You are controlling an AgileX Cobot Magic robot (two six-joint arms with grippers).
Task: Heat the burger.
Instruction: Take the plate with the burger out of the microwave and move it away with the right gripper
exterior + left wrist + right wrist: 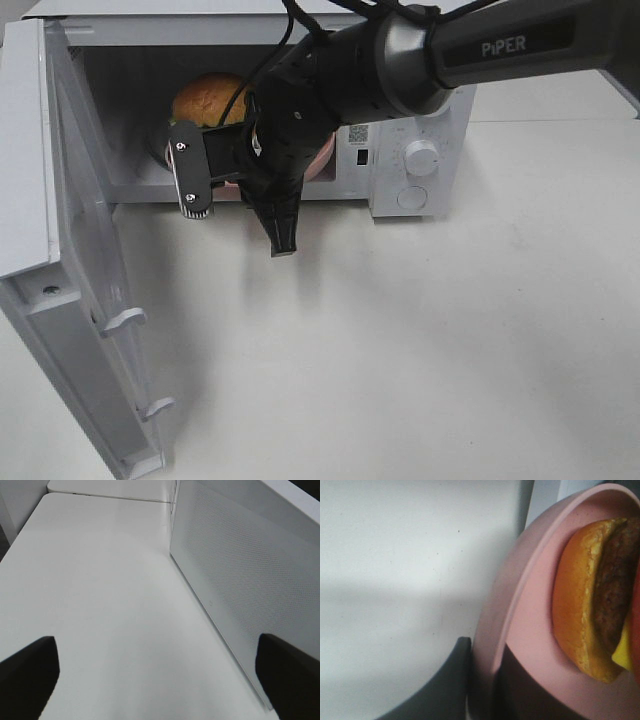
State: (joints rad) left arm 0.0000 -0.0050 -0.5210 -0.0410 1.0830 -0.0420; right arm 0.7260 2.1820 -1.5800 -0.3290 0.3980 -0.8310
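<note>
Currently the right gripper [482, 680] is pinched nearly closed on the rim of the pink plate [530, 625], one finger under the rim, one on top. The burger [207, 100] sits on that plate, just inside the open microwave [420, 120] cavity, plate edge showing at the cavity mouth. Left gripper [160, 675] hangs fully spread and empty over bare table [100, 580], just beside the swung-out door [95, 260]

Risks, as judged:
- Edge-only grip; a tilt or a catch on the cavity sill could slide the burger or drop the plate
- Releasing with the plate short of the cavity floor's middle may block the door from shutting
- Withdrawing the wrist too high may hit the cavity ceiling

Room: cavity mouth is tight around the right wrist; straight-back exit looks clear. Door stands wide; open table in front of it for the left arm to push it closed
</note>
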